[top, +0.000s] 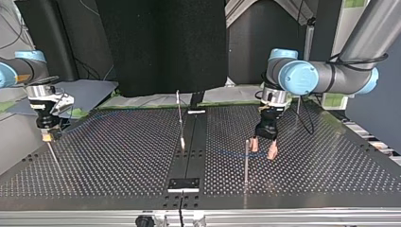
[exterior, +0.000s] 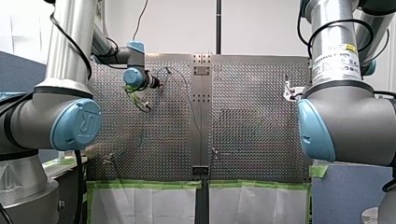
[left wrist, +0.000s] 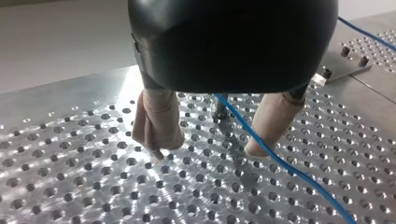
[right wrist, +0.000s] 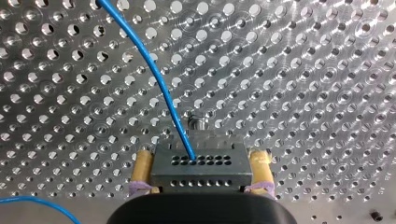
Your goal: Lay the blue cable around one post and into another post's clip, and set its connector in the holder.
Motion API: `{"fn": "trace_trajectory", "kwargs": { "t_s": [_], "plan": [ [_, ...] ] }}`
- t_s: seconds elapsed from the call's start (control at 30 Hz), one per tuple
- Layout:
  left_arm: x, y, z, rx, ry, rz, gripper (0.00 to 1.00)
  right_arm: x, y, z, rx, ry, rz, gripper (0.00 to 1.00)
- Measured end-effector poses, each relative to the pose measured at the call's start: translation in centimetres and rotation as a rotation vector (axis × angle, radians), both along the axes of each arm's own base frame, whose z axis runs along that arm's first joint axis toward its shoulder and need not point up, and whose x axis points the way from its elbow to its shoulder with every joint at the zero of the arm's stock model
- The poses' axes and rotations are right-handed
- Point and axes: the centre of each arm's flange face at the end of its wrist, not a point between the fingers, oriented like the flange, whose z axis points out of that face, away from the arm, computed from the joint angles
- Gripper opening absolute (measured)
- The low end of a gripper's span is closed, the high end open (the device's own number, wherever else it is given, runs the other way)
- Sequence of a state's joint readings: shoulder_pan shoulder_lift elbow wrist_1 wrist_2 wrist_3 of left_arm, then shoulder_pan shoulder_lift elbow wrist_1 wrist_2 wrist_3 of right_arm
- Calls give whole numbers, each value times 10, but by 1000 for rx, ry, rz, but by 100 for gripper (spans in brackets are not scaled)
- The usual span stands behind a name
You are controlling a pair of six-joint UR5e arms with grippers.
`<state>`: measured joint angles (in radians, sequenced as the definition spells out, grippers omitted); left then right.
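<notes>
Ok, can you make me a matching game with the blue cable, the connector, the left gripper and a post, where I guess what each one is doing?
Things:
1. blue cable
2. connector
3. my left gripper
4. post

What it is doing:
A. open
B. held between yellow pads
C. standing upright on the table
D. running between two beige fingers

Pairs: 1-D, 2-B, 3-A, 4-C
</notes>
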<state>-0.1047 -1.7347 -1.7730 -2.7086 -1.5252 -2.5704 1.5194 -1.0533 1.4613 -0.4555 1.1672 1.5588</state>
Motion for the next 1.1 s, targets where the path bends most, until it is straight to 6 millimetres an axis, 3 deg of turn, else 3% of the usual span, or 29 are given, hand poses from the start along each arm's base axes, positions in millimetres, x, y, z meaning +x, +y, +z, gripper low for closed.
{"fn": "trace_trajectory", "kwargs": {
  "t_s": [0.33, 1.1],
  "plan": [
    [-16, 1, 20, 4, -20, 10, 100, -1, 0, 0, -2, 0, -2, 79],
    [-80, 13, 59, 136, -31, 70, 100, 0, 0, 0, 4, 0, -2, 79]
  ]
}}
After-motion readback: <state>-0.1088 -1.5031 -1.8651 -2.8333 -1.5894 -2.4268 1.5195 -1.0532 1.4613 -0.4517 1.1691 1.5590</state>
